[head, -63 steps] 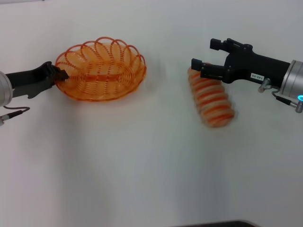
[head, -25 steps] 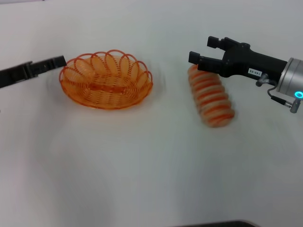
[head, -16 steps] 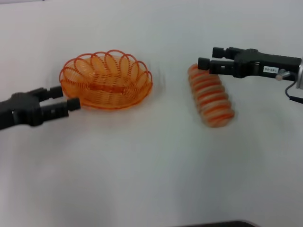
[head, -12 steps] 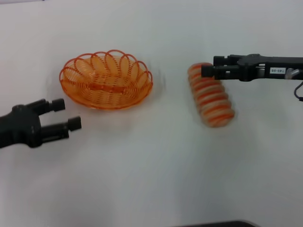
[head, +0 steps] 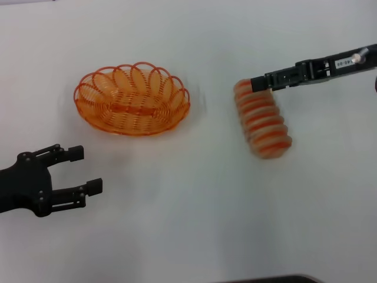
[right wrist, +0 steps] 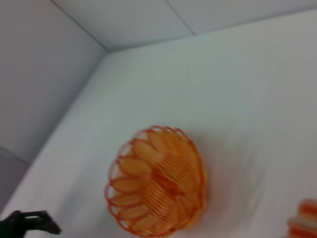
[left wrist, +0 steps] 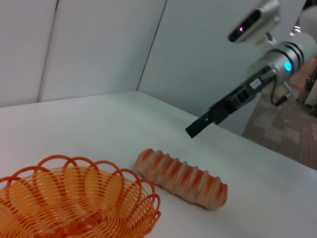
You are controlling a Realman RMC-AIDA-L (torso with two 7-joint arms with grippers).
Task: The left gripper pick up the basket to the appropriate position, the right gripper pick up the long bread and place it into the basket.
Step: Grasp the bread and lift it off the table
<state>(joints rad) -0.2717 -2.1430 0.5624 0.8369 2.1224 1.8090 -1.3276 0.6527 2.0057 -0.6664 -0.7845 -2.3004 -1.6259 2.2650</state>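
The orange wire basket (head: 132, 99) sits on the white table at the back left, with nothing in it. It also shows in the left wrist view (left wrist: 74, 201) and the right wrist view (right wrist: 158, 186). The striped long bread (head: 262, 119) lies on the table to the right, apart from the basket, and shows in the left wrist view (left wrist: 181, 178). My left gripper (head: 87, 171) is open and empty, well in front of the basket and not touching it. My right gripper (head: 259, 83) is turned edge-on just above the bread's far end and holds nothing; it also shows in the left wrist view (left wrist: 197, 129).
The white table (head: 188, 224) stretches wide in front of and between the basket and the bread. Pale walls stand behind it in the wrist views. A dark edge shows at the table's front (head: 265, 279).
My left gripper let go of the basket's rim and swung forward, away from it, now open. My right gripper rolled edge-on and lifted slightly over the bread's far end. The basket shifted slightly right.
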